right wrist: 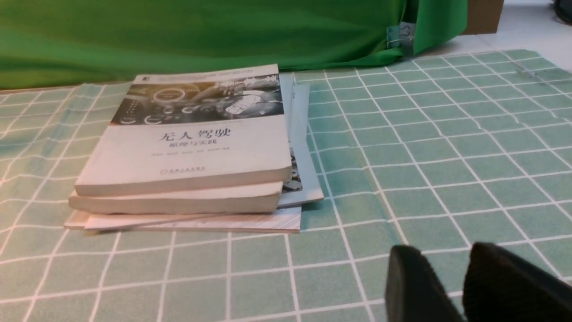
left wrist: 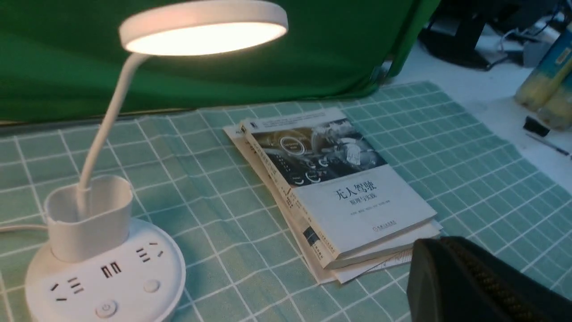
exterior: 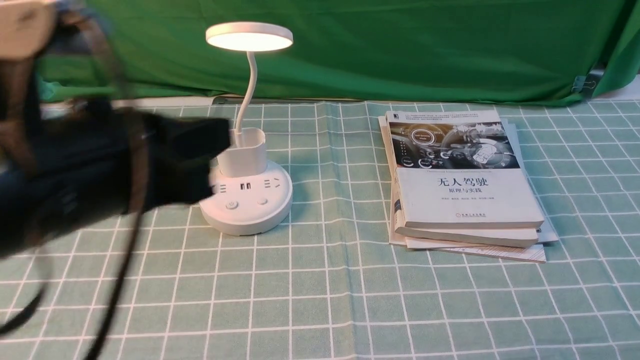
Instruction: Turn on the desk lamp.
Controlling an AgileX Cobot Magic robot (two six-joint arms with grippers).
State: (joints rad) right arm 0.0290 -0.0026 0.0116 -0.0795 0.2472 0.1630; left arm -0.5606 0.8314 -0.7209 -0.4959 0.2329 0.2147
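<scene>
Green-checked, cloth-covered bench across the front frame; lit white plastic gooseneck lamp, upper left; stacked white-covered paper books, right of centre; black left hand, fingers together; black right hand, fingers apart

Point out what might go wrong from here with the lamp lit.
The lit desk lamp has its power-marked button exposed, so a stray press by the left tool might switch it off again. The left arm overlaps the base's edge in the front view; if it is as near as it looks, swinging inward could bump the lamp.
</scene>
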